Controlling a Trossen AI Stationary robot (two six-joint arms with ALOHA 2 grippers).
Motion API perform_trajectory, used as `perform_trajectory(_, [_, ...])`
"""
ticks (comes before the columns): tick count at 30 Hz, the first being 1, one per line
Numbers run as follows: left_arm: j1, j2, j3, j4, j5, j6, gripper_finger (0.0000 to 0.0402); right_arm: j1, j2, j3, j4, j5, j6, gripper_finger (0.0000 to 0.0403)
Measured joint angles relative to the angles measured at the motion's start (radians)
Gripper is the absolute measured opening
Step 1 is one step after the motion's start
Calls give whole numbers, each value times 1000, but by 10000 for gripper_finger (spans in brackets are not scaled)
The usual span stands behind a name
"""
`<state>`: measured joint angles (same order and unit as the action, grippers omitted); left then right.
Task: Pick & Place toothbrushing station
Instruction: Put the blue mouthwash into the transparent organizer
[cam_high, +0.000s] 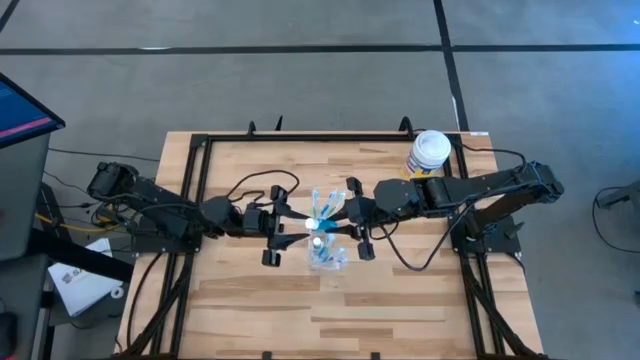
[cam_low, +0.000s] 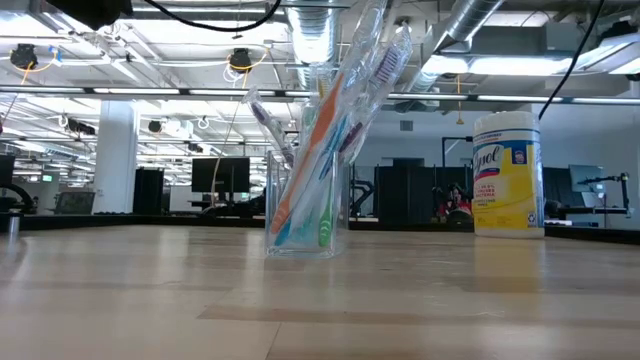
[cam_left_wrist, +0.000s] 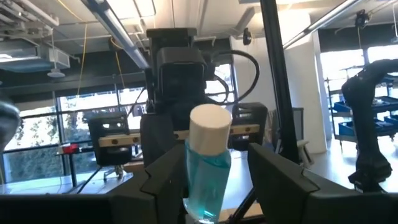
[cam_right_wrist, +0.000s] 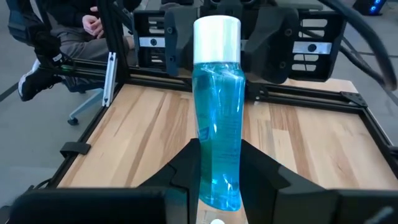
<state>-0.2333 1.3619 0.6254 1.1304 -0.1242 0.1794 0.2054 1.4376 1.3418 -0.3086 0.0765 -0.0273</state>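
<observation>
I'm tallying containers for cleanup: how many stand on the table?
2: the clear tumbler of toothbrushes mid-table, and the yellow wipes canister at the far right corner. The blue tube is held aloft, not standing.

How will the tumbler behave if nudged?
Probably tips easily: the tumbler is narrow, and tall toothbrushes lean out one side. Looks light, so it may slide on the smooth table first.

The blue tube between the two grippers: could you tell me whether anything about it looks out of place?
Nothing looks spilled or damaged. The blue tube is held roughly upright, white cap on, clamped in the right gripper; the left gripper has its fingers open beside it. The tumbler stands upright with toothbrushes leaning inside.
</observation>
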Motion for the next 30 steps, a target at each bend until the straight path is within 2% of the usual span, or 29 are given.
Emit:
perform_trajectory(9, [0, 60, 3, 134, 0, 55, 171, 0, 0, 0, 0, 0, 0, 79])
perform_trajectory(22, [0, 61, 19, 135, 0, 60, 170, 1, 3, 0, 1, 0, 0, 79])
perform_trajectory(30, [0, 158, 85, 132, -1, 87, 163, 0, 9, 0, 0, -1, -3, 79])
